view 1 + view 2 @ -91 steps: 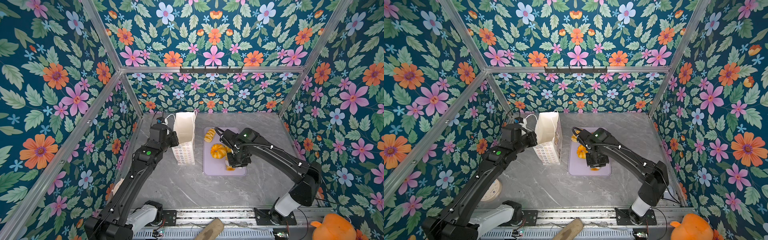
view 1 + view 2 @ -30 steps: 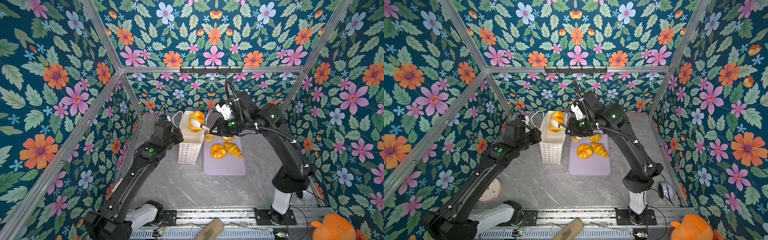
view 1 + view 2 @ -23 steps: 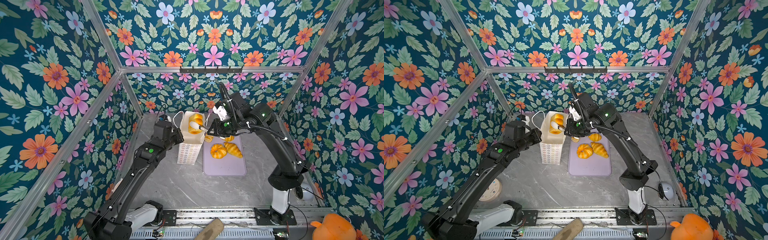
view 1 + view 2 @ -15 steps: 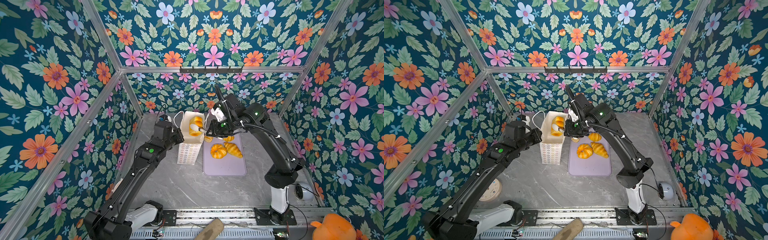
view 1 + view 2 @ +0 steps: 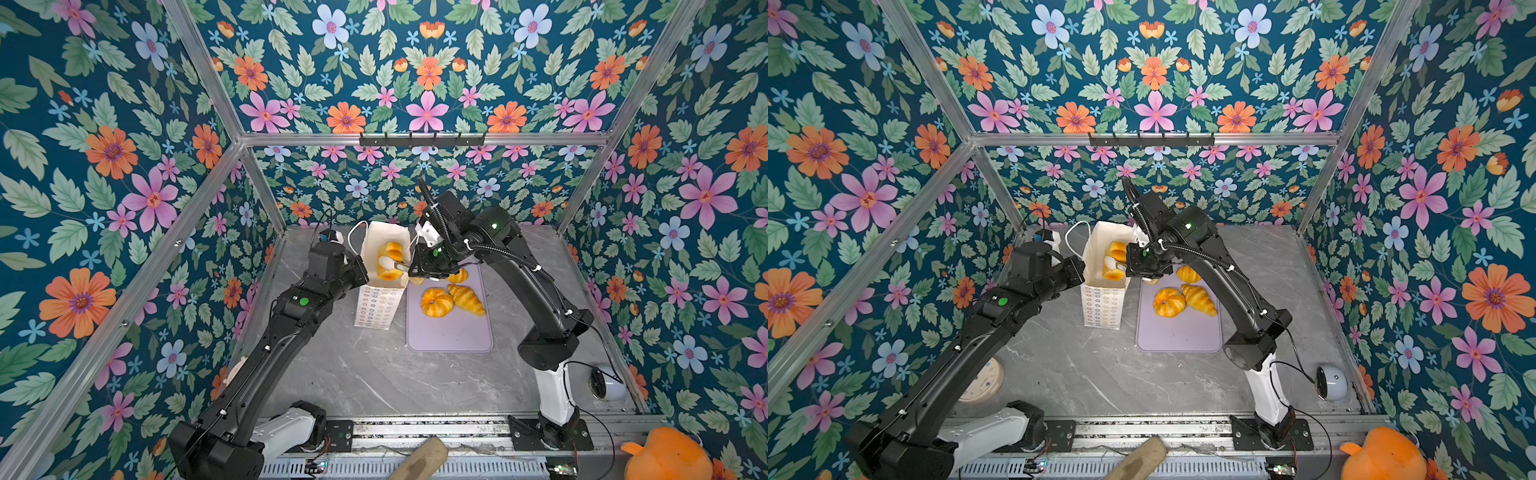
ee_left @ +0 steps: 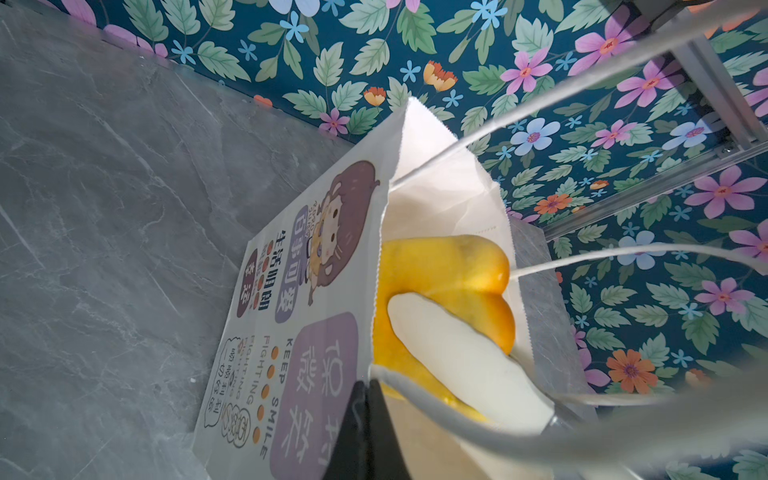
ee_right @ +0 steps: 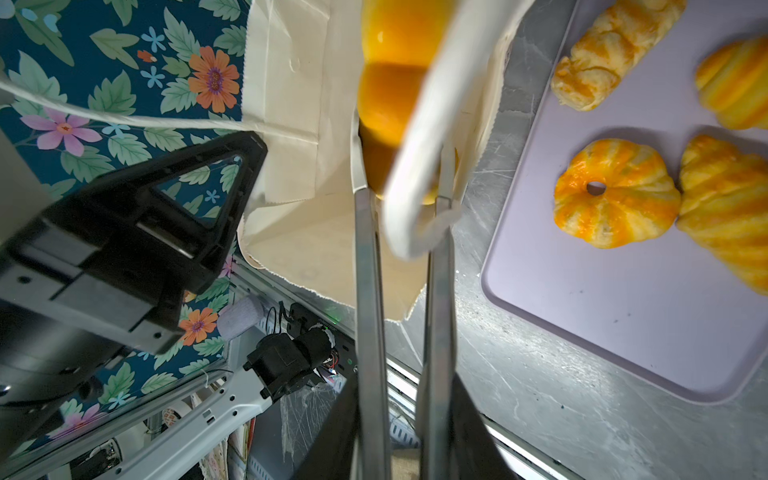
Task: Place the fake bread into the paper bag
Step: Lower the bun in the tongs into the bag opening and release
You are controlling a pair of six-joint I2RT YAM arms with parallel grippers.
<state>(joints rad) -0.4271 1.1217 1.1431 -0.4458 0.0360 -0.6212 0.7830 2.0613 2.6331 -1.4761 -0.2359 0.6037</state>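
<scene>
step in hand: insertion of one piece of fake bread into the paper bag (image 5: pixel 379 305), which stands upright on the grey table (image 5: pixel 374 374) just beside the lilac tray (image 5: pixel 451 336)

left gripper (image 6: pixel 368 388): clenched on the rim of the bag's side wall. judged purpose: the light bag is pinned so that it cannot tip or slide, and the mouth is held spread for the other arm

right gripper (image 5: pixel 390 266): reaches in from the tray side with its white pads (image 7: pixel 432 124) closed on the segmented loaf (image 5: pixel 394 250). the loaf sits inside the bag's mouth, between the walls and near the top. it is not released. its long axis lies along the long side of the mouth, which by judgement lets it pass clear of the rim and the cord handles (image 6: pixel 582 95)

remaining stock on the tray: ring-shaped bun (image 7: pixel 615 193) touching a croissant (image 7: pixel 731 212), with the braided piece (image 7: pixel 615 50) and a second croissant (image 7: pixel 735 83) beyond. whether any piece lies at the bottom of the bag cannot be told

next move, as judged: lower the loaf deeper, then open the pads. caution: the pads run close to the near wall and could drag it on withdrawal
</scene>
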